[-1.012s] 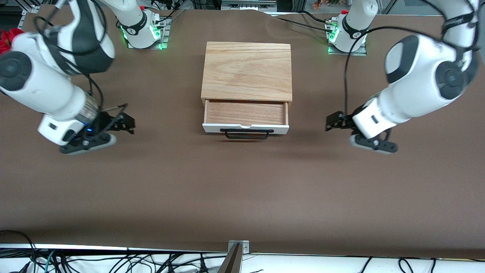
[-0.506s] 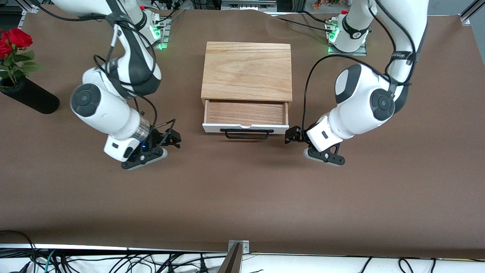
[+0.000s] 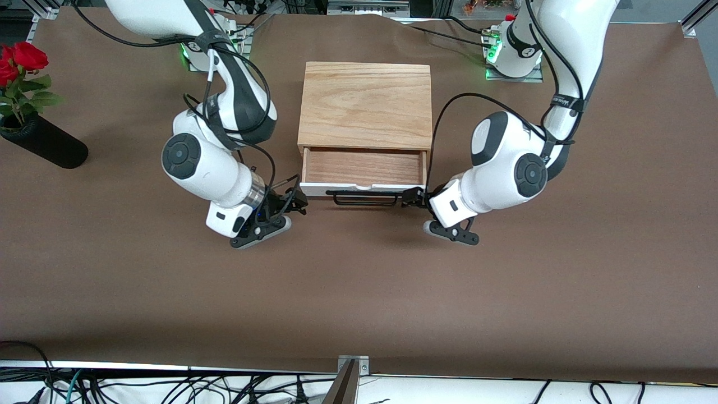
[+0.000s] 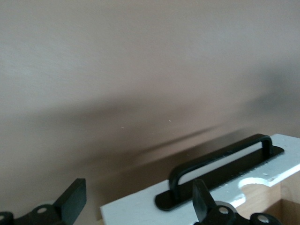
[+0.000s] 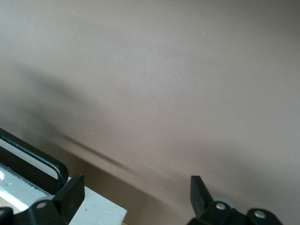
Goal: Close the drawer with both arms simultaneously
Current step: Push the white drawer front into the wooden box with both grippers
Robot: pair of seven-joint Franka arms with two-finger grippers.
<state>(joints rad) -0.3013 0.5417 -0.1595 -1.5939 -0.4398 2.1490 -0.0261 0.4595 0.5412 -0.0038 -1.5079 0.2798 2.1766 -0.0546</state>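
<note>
While the drawer stands pulled out of the light-oak box at the middle of the bench, both arms are positioned at its white front panel. The left gripper sits at the panel corner toward the left arm's end of the bench, beside the end of the black handle. Its fingers are spread wide and hold nothing; the left wrist view shows them straddling that corner. The right gripper sits at the other corner, fingers likewise spread wide and empty, with one finger over the panel edge.

Recommended procedure, as judged from this position:
- Place each gripper flat against the white panel, clear of the handle, so that neither finger hooks the wire.
- Push both arms at equal speed toward the box. Unequal pressure would probably skew the tray and jam it.
- Keep the push level with the bench; downward load could tip the front.
- Watch that the lightweight box does not slide toward the bases.

A vase of red roses stands well apart.
</note>
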